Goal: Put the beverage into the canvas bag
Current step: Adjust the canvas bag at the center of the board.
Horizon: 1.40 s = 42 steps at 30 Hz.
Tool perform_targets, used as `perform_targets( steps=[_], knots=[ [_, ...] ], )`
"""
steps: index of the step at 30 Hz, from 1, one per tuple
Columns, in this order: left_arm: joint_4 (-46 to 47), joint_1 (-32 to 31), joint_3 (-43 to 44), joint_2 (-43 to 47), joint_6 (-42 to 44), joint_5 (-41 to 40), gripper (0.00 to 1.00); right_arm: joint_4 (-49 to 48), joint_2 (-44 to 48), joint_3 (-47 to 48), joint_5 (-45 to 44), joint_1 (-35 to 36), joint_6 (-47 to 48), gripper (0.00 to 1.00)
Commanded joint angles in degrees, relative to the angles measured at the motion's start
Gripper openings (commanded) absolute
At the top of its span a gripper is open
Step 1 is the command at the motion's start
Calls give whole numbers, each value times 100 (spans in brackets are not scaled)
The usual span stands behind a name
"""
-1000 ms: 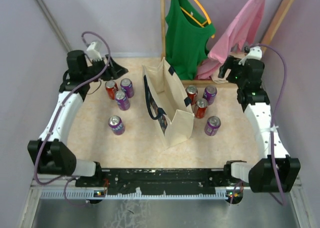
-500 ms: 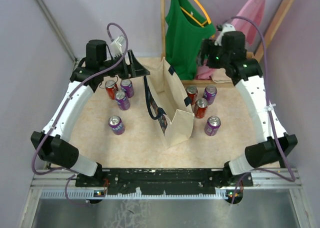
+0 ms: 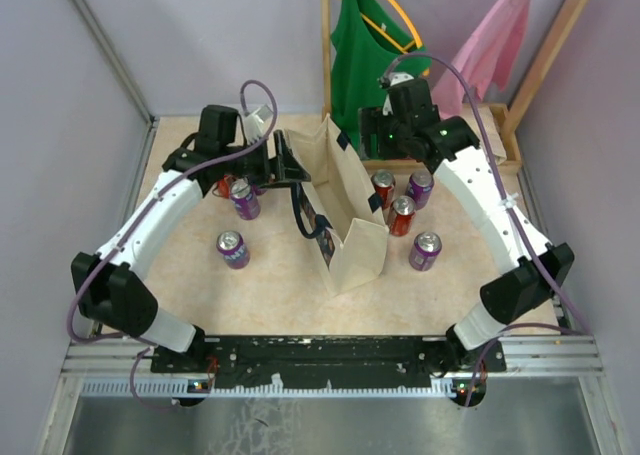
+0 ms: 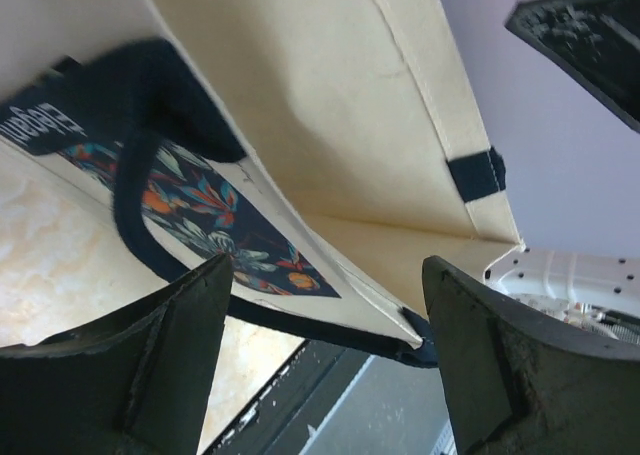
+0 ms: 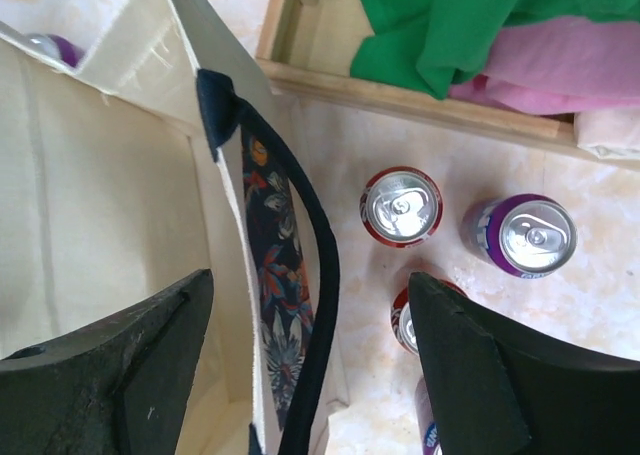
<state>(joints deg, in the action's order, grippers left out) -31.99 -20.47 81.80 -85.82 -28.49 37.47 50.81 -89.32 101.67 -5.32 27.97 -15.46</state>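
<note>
Step in hand: both arms reach in toward the mouth of the cream-beige canvas tote bag with dark navy strap handles; no can is held, so the step looks like steadying or spreading the bag before any loading.
Left tool: fingers spread apart, empty, at the bag's left wall near its far end; the left wrist view shows the wall's top edge and a navy handle between the fingers.
Right tool: fingers spread apart, empty, over the bag's far right corner; the right wrist view shows the right wall's rim and handle below it.
Bag position: upright at the middle of the tabletop, mouth open, running from far-left to near-right.
Beverages: four red and purple aluminium cans stand just right of the bag; purple and red cans stand left of it, one purple can alone nearer the front edge.
Next move, judged: close each tool on a rim or handle to hold the mouth open, or free one arm to fetch a can.
Edges and room: the wooden clothes rack with green and pink garments crowds the far edge behind the right arm; the near half of the tabletop offers the most open room.
</note>
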Motion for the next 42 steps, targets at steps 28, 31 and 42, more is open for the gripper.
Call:
perform_targets(
  steps=[28,31,42],
  knots=[
    [-521,-938,366,-395,1289,-1817,0,738,-664,-69,-774,1115,51,0],
    [-1501,-897,1193,-445,2041,-2296,0,1277,-354,191,-1125,1149,-138,0],
    [-3948,-732,2675,-665,3686,-2849,0,2596,-115,262,-2358,1158,-485,0]
  ],
)
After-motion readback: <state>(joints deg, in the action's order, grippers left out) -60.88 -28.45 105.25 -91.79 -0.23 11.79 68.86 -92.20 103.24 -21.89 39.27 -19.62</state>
